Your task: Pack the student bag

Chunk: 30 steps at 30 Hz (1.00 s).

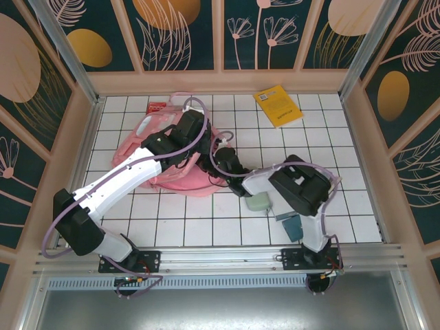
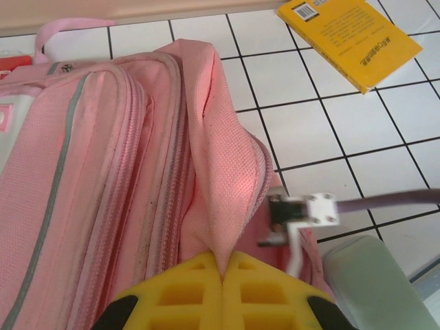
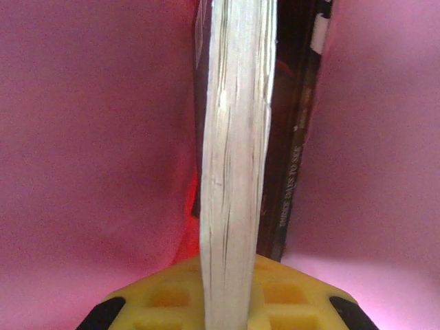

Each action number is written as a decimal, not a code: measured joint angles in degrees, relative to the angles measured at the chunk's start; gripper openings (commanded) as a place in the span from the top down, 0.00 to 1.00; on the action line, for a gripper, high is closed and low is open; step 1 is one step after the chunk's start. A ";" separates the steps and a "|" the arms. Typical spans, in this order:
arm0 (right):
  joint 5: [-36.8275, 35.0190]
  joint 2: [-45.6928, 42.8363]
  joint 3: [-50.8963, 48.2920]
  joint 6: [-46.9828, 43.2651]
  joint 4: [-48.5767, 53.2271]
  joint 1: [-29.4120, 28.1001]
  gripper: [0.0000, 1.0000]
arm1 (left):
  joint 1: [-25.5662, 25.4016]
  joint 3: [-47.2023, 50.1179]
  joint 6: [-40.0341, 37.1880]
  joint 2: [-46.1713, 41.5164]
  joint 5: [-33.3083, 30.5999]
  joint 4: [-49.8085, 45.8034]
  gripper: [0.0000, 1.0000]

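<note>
The pink student bag [image 1: 141, 148] lies on the white tiled table at the left of centre, with a grey strip along its front [image 2: 55, 172]. My left gripper [image 2: 223, 275] is shut on a fold of the bag's pink fabric [image 2: 220, 179] and holds it up. My right gripper [image 3: 230, 275] is inside the bag, pink lining [image 3: 89, 137] on both sides, and is shut on a book [image 3: 237, 137] seen by its white page edge. A dark book spine [image 3: 295, 137] stands just beyond it. In the top view the right gripper [image 1: 223, 159] reaches into the bag's opening.
A yellow book [image 1: 278, 105] lies on the tiles at the back right. A pale green box [image 1: 258, 202] and a dark teal item [image 1: 291, 227] sit near the right arm's base. A red item [image 1: 157, 106] peeks out behind the bag. Wooden walls ring the table.
</note>
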<state>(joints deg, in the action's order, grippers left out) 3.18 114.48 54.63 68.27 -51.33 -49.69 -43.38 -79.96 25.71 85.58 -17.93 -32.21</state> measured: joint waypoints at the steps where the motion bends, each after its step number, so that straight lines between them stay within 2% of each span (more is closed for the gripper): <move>1: -0.59 1.57 1.07 0.57 -0.20 -0.26 1.00 | 0.00 0.00 0.00 0.00 0.09 0.07 1.00; 3: -1.31 3.76 2.75 1.42 -0.37 -0.81 0.91 | 0.00 -0.09 0.00 0.00 0.11 0.09 1.00; 5: -1.84 5.60 4.72 2.16 -0.37 -1.33 0.74 | 0.13 -0.22 0.00 0.00 0.09 0.09 1.00; 6: -1.77 6.60 6.14 2.49 -0.37 -1.42 0.60 | 0.26 -0.33 0.00 0.00 0.09 0.11 1.00; 7: -1.62 7.63 7.85 2.69 -0.37 -1.53 0.52 | 0.42 -0.37 0.00 0.00 0.02 0.20 1.00; 10: -0.55 9.99 12.26 2.93 -0.42 -1.62 0.43 | 0.66 -0.42 0.00 0.00 -0.09 0.35 1.00; 19: 0.24 9.94 13.20 0.39 5.40 -1.84 0.39 | 0.74 -0.42 0.00 -0.02 -0.37 0.68 1.00; 25: -1.16 6.45 12.59 -2.69 13.25 -1.84 0.42 | 1.03 -0.42 0.00 -0.02 -0.35 1.16 1.00; 27: -1.42 5.88 12.55 -3.72 15.10 -1.84 0.49 | 1.07 -0.42 0.00 -0.02 -0.31 1.16 1.00; 30: -1.64 5.79 12.55 -5.01 17.07 -1.84 0.69 | 1.07 -0.39 0.00 -0.02 -0.28 1.16 1.00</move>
<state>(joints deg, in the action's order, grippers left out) 1.54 120.27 67.18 63.26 -34.26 -51.53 -42.30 -80.36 25.71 85.56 -18.22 -31.05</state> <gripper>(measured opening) 0.427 0.064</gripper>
